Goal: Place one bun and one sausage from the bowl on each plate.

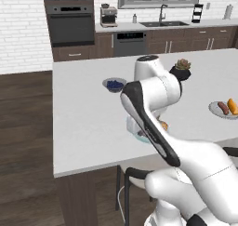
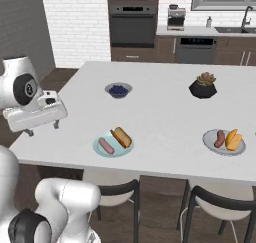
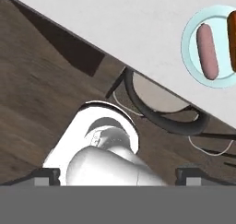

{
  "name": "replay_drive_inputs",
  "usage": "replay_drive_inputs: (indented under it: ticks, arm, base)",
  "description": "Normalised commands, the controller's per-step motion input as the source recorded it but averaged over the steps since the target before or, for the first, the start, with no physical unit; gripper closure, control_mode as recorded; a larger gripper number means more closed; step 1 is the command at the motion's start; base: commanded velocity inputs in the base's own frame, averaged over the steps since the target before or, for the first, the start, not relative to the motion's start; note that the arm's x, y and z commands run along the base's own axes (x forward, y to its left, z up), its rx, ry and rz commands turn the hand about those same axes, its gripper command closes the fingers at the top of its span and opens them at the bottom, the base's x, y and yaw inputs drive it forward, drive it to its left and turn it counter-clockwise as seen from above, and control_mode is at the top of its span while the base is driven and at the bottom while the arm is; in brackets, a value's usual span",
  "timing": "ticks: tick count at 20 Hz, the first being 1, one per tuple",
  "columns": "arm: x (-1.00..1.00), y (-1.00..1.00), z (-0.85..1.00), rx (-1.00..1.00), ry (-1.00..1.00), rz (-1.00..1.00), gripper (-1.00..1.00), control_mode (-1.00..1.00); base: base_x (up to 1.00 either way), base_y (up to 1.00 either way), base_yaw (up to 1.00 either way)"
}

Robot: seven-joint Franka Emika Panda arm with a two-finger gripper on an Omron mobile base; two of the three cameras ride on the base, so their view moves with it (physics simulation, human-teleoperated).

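Two plates on the counter (image 2: 160, 117), each with one bun and one sausage: blue-green plate (image 2: 113, 146) near the front edge, grey plate (image 2: 224, 141) toward the front right. End effector (image 2: 31, 118) off the counter's left edge, nothing held; jaw state: can't tell.

On the counter (image 2: 165, 112), the near-left plate (image 2: 100, 150) holds a sausage (image 2: 106, 145) left of a bun (image 2: 121, 136); the near-right plate (image 2: 209, 140) likewise. Behind: berry bowl (image 2: 118, 90) left, plant pot (image 2: 203, 89) right
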Motion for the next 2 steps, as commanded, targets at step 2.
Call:
replay_drive_inputs:
  ticks: [2]
  arm:
    - [-0.91,0.9,0.0,0.0,0.17,0.0,-1.0,-1.0]
  base:
    - [0.0,0.0,0.0]
